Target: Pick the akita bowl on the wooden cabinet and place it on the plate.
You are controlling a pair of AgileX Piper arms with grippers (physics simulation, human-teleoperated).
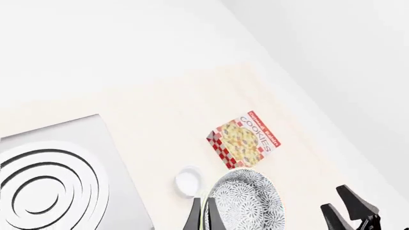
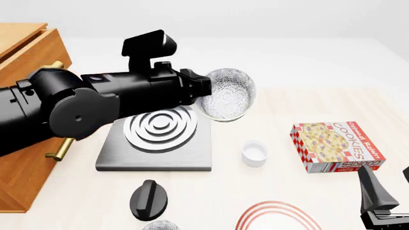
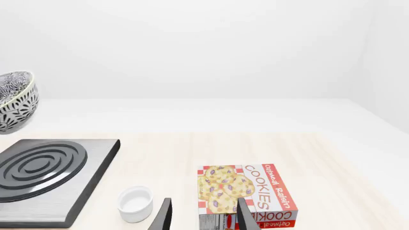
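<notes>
The akita bowl [image 2: 229,94], speckled grey-white, hangs tilted in the air past the grey slab's far right corner. My left gripper [image 2: 203,90] is shut on its rim. In the left wrist view, the two fingers [image 1: 193,216] pinch the edge of the bowl [image 1: 249,201]. The bowl [image 3: 14,99] also shows at the edge of the right wrist view. The wooden cabinet [image 2: 26,50] stands at far left. The plate [image 2: 278,216], white with red rings, lies at the near edge, partly cut off. My right gripper [image 3: 203,216] is open low at the near right [image 2: 378,201], holding nothing.
A grey square slab [image 2: 153,143] with silver rings sits left of centre. A small white cup [image 2: 254,153] stands between it and a cookie box [image 2: 337,146]. A black knob-like object [image 2: 149,199] and part of a round speckled thing [image 2: 160,225] lie near the front.
</notes>
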